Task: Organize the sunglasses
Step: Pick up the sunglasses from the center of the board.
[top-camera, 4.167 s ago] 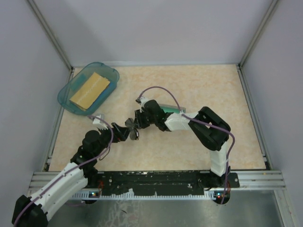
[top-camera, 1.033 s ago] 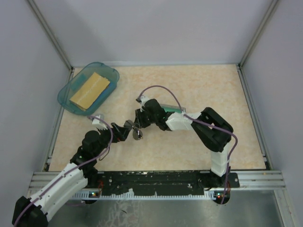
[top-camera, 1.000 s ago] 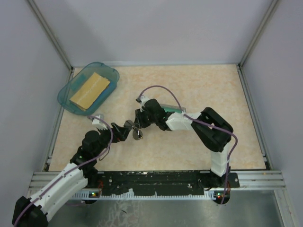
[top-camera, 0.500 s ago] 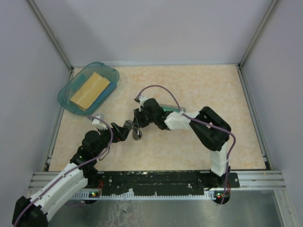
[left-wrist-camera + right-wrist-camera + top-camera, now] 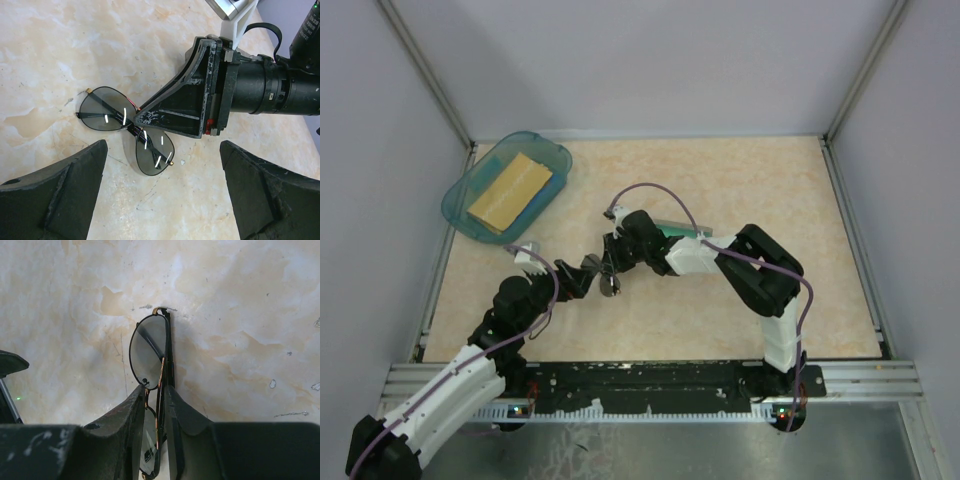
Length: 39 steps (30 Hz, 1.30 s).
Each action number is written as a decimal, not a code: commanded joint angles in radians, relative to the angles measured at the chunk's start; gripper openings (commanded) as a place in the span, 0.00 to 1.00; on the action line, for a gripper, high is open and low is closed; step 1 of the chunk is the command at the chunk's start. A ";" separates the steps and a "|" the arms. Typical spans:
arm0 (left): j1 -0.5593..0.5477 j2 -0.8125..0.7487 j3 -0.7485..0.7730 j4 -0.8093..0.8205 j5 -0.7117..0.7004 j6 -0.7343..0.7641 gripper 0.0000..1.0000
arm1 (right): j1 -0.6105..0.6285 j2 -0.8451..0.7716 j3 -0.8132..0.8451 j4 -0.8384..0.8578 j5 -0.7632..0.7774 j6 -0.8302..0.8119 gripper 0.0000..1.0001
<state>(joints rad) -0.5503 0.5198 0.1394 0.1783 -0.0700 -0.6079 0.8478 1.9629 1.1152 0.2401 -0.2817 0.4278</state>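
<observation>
We see the right gripper [image 5: 156, 392] with its fingers [image 5: 125, 425] drawn close on either side of the bridge of the sunglasses [image 5: 149, 347]. They appear to pinch it, though shadow hides the contact itself. The left gripper [image 5: 162, 144] has its fingers [image 5: 60, 195] spread wide and empty, and the sunglasses lie low at the table [image 5: 740, 180] just ahead of the gap between them.

Beyond the right fingertips runs bare marbled tabletop, open out to the far and right walls. The teal tray [image 5: 460, 200] holding a tan block [image 5: 510, 190] sits well apart, behind and somewhat to the left of the left fingers, its corner overhanging the table's edge. A green-lined case [image 5: 682, 230] shows behind the right fingers, partly hidden by that wrist.

The sunglasses have a thin dark wire frame, two teardrop lenses tinted pale grey, and gold tips at the outer corners. One lens juts past the right fingertips.
</observation>
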 commanded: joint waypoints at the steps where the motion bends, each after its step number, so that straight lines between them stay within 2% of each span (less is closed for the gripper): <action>1: -0.003 -0.011 0.022 -0.005 -0.010 0.010 1.00 | -0.003 0.003 0.034 0.037 -0.018 -0.006 0.22; 12: -0.004 -0.009 0.021 -0.003 -0.010 0.010 1.00 | -0.001 -0.007 0.024 0.035 -0.022 -0.008 0.10; 26: -0.004 -0.029 0.032 -0.023 -0.011 0.011 1.00 | 0.002 -0.026 0.036 -0.013 -0.006 -0.044 0.00; 39: -0.005 -0.114 0.055 -0.104 -0.022 0.016 1.00 | 0.027 -0.044 0.052 -0.065 0.058 -0.085 0.00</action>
<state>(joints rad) -0.5503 0.4282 0.1547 0.1040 -0.0822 -0.6048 0.8562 1.9594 1.1355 0.2180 -0.2768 0.3893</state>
